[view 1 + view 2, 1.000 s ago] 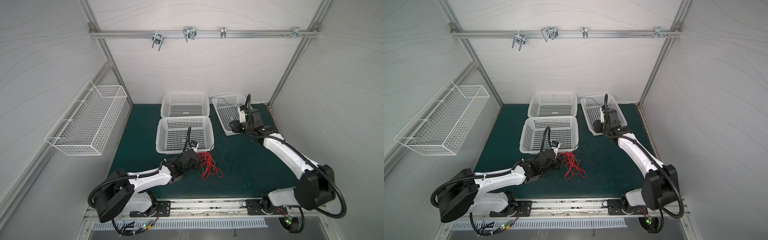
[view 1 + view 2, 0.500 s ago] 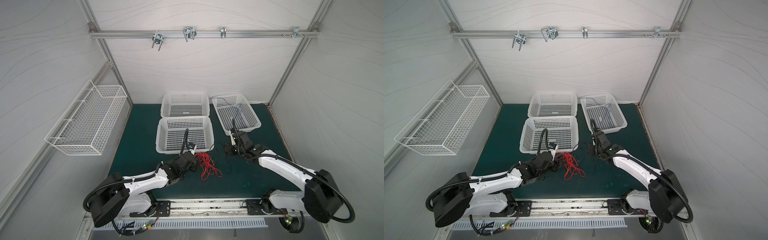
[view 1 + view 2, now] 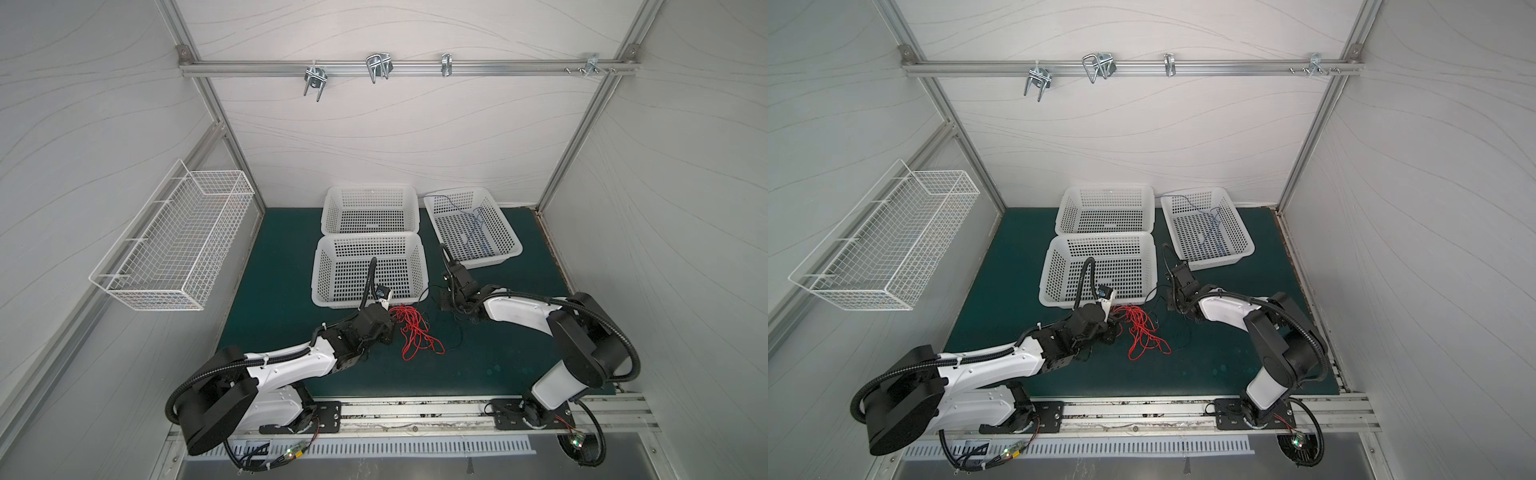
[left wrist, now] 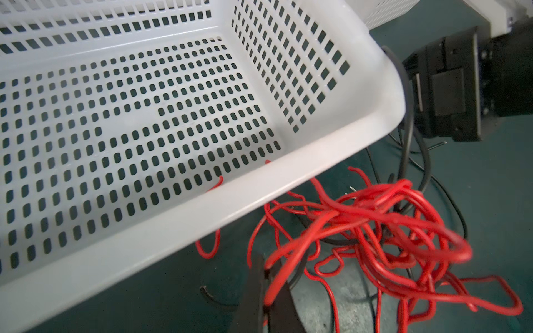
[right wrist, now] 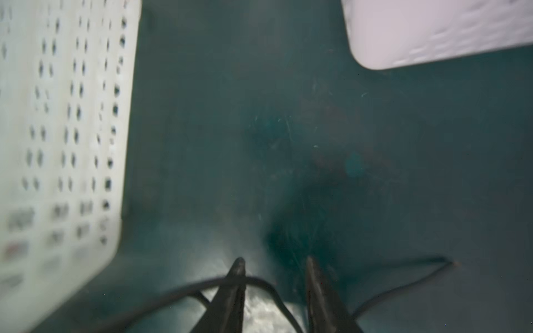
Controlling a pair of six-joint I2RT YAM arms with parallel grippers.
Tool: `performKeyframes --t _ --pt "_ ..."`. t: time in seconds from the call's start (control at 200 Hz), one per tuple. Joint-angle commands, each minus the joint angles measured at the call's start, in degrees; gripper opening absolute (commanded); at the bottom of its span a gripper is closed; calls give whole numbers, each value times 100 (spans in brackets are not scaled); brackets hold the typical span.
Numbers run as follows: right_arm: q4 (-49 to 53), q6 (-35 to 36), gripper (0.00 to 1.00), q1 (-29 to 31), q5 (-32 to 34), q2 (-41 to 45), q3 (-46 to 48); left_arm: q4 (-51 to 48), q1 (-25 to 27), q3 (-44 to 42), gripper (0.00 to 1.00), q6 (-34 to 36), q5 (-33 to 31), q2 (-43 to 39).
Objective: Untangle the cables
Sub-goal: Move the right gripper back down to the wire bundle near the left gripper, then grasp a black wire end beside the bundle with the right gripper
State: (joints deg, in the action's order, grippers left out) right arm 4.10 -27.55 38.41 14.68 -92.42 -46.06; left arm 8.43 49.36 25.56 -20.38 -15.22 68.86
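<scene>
Red cables (image 3: 415,332) bunched on worktop (image 3: 498,353), just on the near side of the middle basket (image 3: 345,302).
Bunch's long axis runs far-near. Left tool (image 4: 266,276) pinches one red strand. Right tool (image 5: 274,262) jaws narrowly apart, black cable (image 5: 196,284) crossing them.

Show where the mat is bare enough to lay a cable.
Bare mat: left of the front basket to the wall, and between the red cables and the front rail. Crowded: black cables between that basket and the right end effector.
</scene>
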Motion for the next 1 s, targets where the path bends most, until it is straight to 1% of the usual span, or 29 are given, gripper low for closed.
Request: performKeyframes --t 0.0,0.07,0.185,0.335,0.505,0.66,0.755,0.865,0.996 --pt "-83 -119 17 49 150 23 -150 9 -26 32 0 -137 -134 -165" --pt "98 -114 9 69 267 216 -140 -1 -25 6 0 -166 -217 -215" --pt "402 -51 0 72 400 712 -65 8 -23 -40 0 -195 -336 -270" --pt "866 88 0 77 506 1526 -44 11 -24 -39 0 -184 -443 -225" --pt "1203 303 0 77 450 2610 -119 -63 -31 82 0 -306 -698 81" --pt "1456 510 0 63 423 3468 -377 -215 -24 253 0 -404 -807 418" --pt "1602 633 0 19 380 3851 -624 -264 -30 299 0 -482 -893 563" --pt "1917 648 0 -169 190 4190 -993 -307 -23 313 0 -588 -1017 644" --pt "2167 561 0 -597 -214 4517 -1365 -464 -25 318 0 -789 -1326 681"
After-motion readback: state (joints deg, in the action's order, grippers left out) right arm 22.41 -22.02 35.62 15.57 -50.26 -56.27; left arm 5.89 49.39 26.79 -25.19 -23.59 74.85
